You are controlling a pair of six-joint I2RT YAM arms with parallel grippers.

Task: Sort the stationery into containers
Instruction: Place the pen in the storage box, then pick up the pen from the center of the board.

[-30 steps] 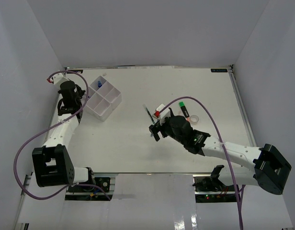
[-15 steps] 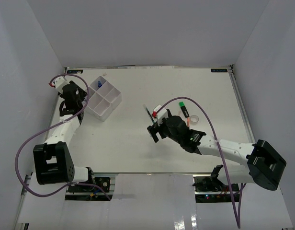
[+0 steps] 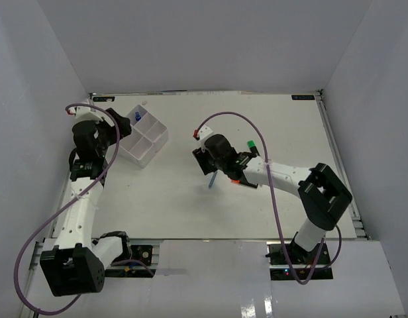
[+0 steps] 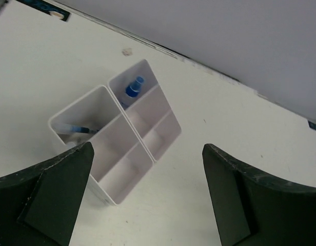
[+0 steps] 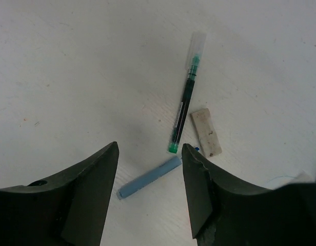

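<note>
My right gripper [image 3: 205,161] [image 5: 150,148] is open low over the table, its jaws on either side of a short blue pen [image 5: 147,178] [image 3: 211,180] without touching it. Just beyond lie a thin black-and-green pen [image 5: 184,110] with a clear cap and a small pale eraser [image 5: 206,132]. The white six-compartment tray [image 3: 165,136] [image 4: 130,125] stands at the far left. A blue-capped bottle [image 4: 133,88] [image 3: 136,117] stands in its far compartment. Another blue pen [image 4: 78,129] lies in its left compartment. My left gripper [image 3: 111,132] [image 4: 147,148] is wide open and empty, just short of the tray.
A green-capped highlighter [image 3: 252,147] lies right of my right gripper, beside the right arm. The grey enclosure walls [image 3: 32,132] close in the table on the left, back and right.
The left gripper has opened wide beside the tray. The right gripper has moved a short way and down towards the blue pen, and its jaws have narrowed.
</note>
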